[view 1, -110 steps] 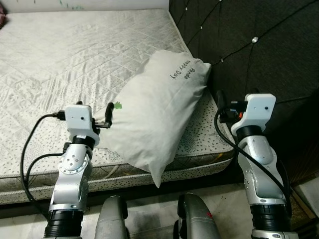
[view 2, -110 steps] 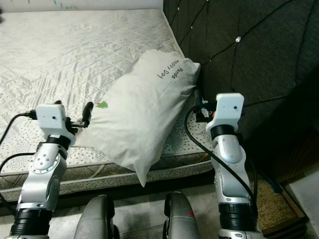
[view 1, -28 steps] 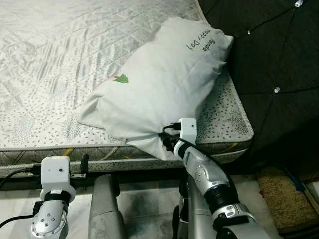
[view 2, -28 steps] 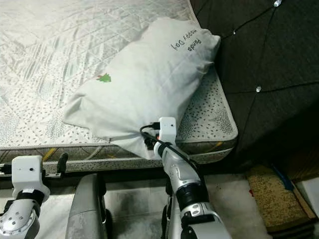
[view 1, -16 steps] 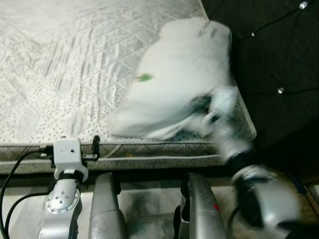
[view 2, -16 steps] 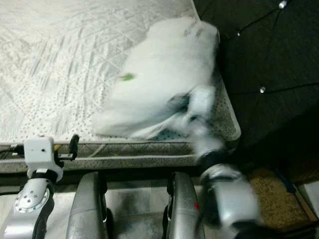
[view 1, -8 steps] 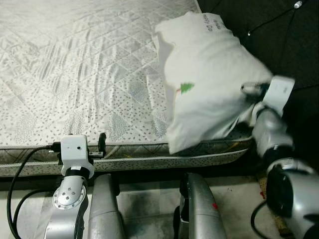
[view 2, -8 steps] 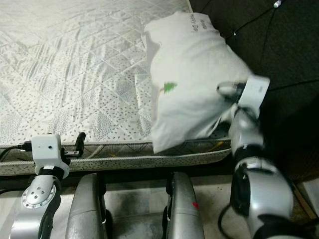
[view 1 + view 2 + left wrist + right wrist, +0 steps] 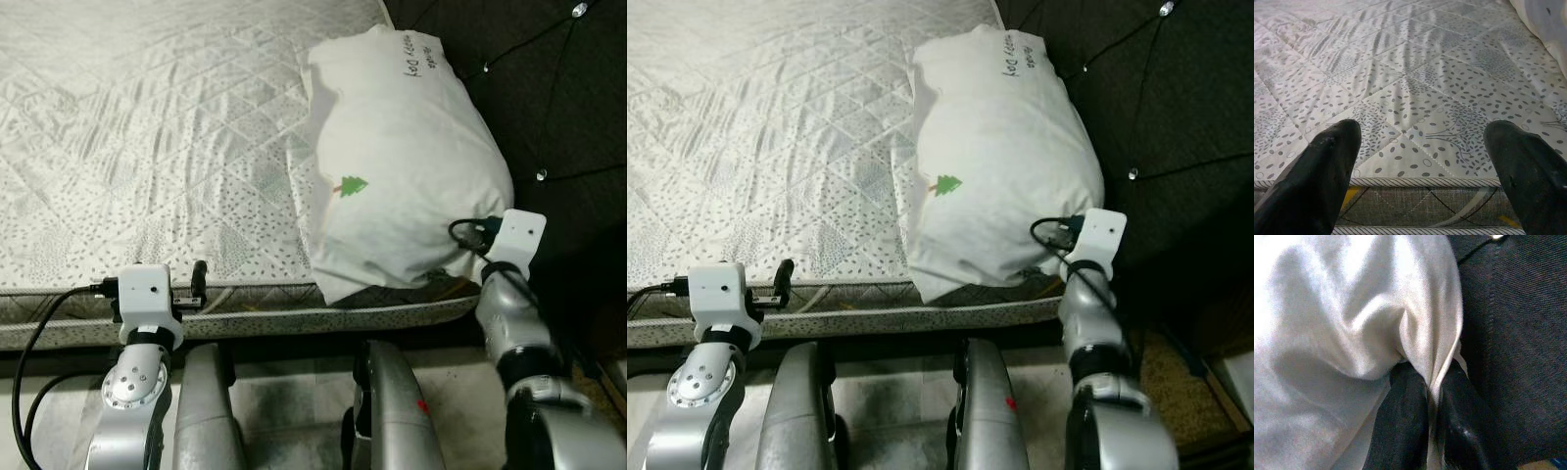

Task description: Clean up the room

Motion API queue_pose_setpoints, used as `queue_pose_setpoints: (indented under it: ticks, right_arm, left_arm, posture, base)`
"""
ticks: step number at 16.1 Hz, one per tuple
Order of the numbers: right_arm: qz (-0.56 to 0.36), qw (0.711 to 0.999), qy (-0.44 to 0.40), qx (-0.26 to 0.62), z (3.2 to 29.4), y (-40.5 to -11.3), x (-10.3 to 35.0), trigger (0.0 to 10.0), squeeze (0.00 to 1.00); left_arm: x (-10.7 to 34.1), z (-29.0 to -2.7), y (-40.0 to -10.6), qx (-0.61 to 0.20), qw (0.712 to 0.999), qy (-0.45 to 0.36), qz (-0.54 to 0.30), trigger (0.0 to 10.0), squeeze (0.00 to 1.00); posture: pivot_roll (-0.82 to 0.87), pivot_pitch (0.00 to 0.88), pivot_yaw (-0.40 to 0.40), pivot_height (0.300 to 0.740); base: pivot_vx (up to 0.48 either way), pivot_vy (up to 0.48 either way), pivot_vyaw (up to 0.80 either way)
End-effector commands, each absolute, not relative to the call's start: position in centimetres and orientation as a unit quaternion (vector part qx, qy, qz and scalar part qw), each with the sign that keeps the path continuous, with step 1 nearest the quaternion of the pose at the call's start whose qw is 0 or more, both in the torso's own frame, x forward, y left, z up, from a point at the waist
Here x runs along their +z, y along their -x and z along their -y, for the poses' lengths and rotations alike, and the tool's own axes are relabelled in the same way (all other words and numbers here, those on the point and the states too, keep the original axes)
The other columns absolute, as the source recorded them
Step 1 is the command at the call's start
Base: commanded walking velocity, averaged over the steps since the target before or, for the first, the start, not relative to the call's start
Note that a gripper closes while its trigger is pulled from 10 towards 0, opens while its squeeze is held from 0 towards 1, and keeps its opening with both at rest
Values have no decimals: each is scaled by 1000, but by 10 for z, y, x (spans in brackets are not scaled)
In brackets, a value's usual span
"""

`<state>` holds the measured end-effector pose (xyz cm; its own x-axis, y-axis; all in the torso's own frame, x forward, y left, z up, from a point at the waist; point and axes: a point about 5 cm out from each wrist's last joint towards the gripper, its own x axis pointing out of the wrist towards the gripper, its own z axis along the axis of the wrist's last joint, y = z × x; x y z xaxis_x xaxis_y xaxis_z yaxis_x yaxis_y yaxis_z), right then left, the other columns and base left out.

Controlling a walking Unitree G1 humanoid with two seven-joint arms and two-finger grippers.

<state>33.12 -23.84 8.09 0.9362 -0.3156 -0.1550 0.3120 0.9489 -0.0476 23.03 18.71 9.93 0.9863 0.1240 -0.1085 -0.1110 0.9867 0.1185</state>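
Observation:
A white pillow (image 9: 402, 166) with a small green tree print and dark lettering lies on the quilted mattress (image 9: 147, 147), lengthwise along the dark headboard. My right gripper (image 9: 1432, 382) is at the pillow's near right corner, by the mattress edge. It is shut on a fold of the pillow's fabric, which is pinched between the two black fingers (image 9: 1405, 421). My left gripper (image 9: 1422, 132) hovers open at the mattress's front edge, left of the pillow, with nothing between its fingers.
The dark tufted headboard (image 9: 549, 98) with shiny studs rises right of the pillow. The mattress's front edge (image 9: 255, 318) runs across just ahead of my knees (image 9: 211, 411). Pale tiled floor (image 9: 294, 392) lies below.
My right gripper swung the pillow's near corner to the right, turning the pillow from diagonal to lengthwise against the headboard. In the last half second pillow and right arm sank lower. The left arm moved down.

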Motion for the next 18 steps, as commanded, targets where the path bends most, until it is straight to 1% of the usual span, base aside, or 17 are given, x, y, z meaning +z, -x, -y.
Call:
queue_pose_setpoints:
  ticks: [1, 3, 6, 7, 8, 9, 10, 13, 14, 15, 16, 17, 18]
  right_arm:
    - [-108, 984, 11, -138, 231, -323, 67, 0, 0]
    - [-114, 986, 11, -121, 226, -320, 64, 0, 0]
    - [-84, 989, 13, -124, 236, -334, 87, 0, 0]
    - [-87, 991, 14, -99, 232, -331, 86, 0, 0]
    - [-90, 991, 14, -93, 231, -330, 84, 0, 0]
    - [-142, 989, 39, 5, 213, -324, 65, 0, 0]
    - [-136, 988, 74, 21, 214, -331, 70, 0, 0]
    - [-112, 989, 97, -2, 230, -361, 108, 0, 0]
    - [-109, 989, 102, -19, 240, -369, 122, 0, 0]
    - [-106, 988, 108, -40, 249, -372, 132, 0, 0]
    - [-101, 986, 109, -79, 264, -374, 144, 0, 0]
    - [-103, 984, 95, -114, 278, -374, 150, 0, 0]
    - [-112, 978, 72, -158, 296, -369, 154, 0, 0]
  left_arm:
    - [96, -187, -231, 59, 994, -61, -68, 10000, 0]
    - [96, -187, -232, 59, 994, -61, -68, 10000, 0]
    - [98, -187, -234, 60, 994, -61, -63, 10000, 0]
    - [98, -189, -234, 66, 994, -61, -62, 10000, 0]
    - [98, -189, -234, 66, 994, -61, -62, 10000, 0]
    - [98, -189, -234, 66, 994, -60, -62, 10000, 0]
    - [97, -187, -234, 63, 994, -60, -63, 10000, 0]
    - [99, -188, -238, 61, 994, -62, -59, 10000, 0]
    - [100, -190, -239, 62, 994, -64, -57, 10000, 0]
    - [101, -191, -240, 64, 994, -65, -56, 10000, 0]
    - [101, -193, -240, 68, 994, -66, -54, 10000, 0]
    - [101, -193, -240, 71, 994, -66, -54, 10000, 0]
    - [101, -194, -239, 75, 994, -65, -54, 10000, 0]
  posture:
    - [87, 109, -44, 565]
    - [85, 108, -41, 565]
    - [95, 98, -49, 565]
    - [96, 97, -51, 565]
    - [96, 97, -51, 565]
    - [95, 101, -49, 565]
    - [93, 101, -45, 565]
    - [96, 91, -43, 565]
    - [98, 89, -45, 565]
    - [104, 87, -51, 565]
    - [106, 86, -54, 565]
    - [109, 86, -57, 565]
    - [110, 87, -57, 565]
  base:
    - [0, 0, 0]
    - [0, 0, 0]
    - [0, 0, 0]
    - [0, 0, 0]
    - [0, 0, 0]
    - [0, 0, 0]
    - [0, 0, 0]
    - [0, 0, 0]
    - [0, 0, 0]
    - [0, 0, 0]
    - [0, 0, 0]
    - [0, 0, 0]
    - [0, 0, 0]
